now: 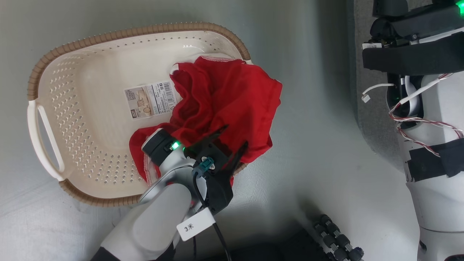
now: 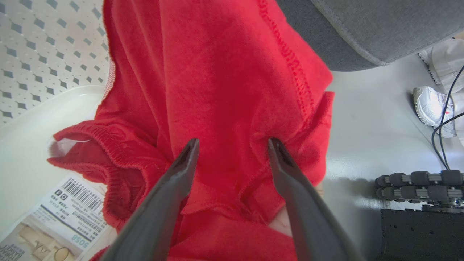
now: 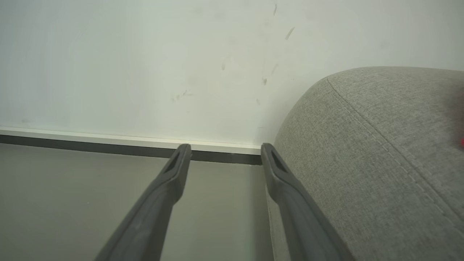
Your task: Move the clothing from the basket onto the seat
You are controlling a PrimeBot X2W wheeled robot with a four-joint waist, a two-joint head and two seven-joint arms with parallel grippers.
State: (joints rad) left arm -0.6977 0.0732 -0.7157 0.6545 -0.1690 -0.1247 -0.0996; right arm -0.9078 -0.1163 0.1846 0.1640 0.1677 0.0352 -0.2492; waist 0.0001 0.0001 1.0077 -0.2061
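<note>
Red clothing (image 1: 224,98) lies bunched at the right end of your cream basket (image 1: 90,43), spilling over its brown rim, with one edge covering a corner of the paper label (image 1: 152,98). Your left gripper (image 2: 233,145) has its fingers spread wide, tips pressed into the fabric with a fold between them, not clamped. Your right gripper (image 3: 224,150) hangs with fingers apart and empty, just beside the rounded corner of the grey sofa cushion (image 3: 380,145), above the floor (image 3: 72,203).
</note>
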